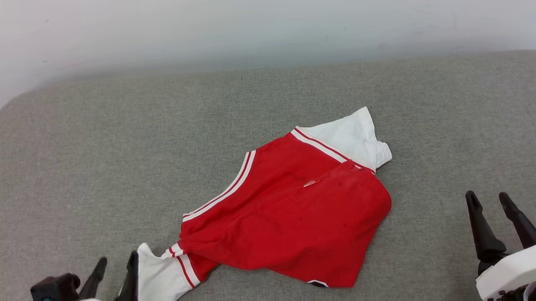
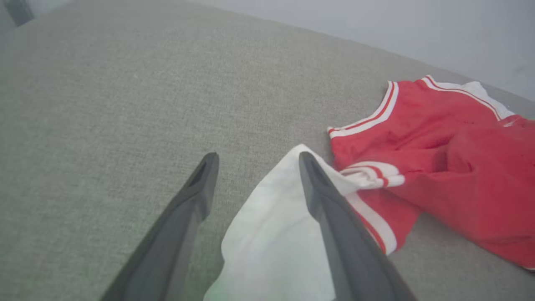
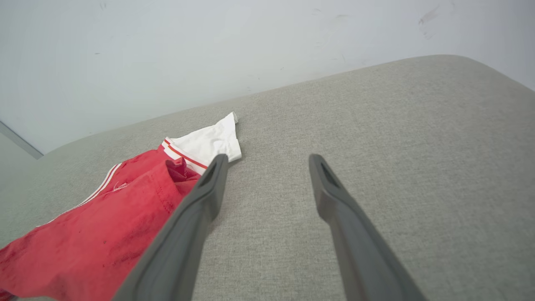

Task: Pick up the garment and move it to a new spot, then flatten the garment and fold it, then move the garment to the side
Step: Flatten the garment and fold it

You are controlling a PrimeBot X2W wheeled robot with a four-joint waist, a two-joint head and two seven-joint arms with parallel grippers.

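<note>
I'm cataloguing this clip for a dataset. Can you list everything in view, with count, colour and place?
garment: one, red with white striped sleeve ends, crumpled mid-surface, near white sleeve reaching the left tool.
padded surface: one, grey fabric, under the garment.
wall: one, pale, behind the surface.
left tool: one, dark fingers, lower left, open, at the near white sleeve.
right tool: one, dark fingers, lower right, open, apart from the garment.

Garment (image 3: 96, 234) by spread L fingers
</note>
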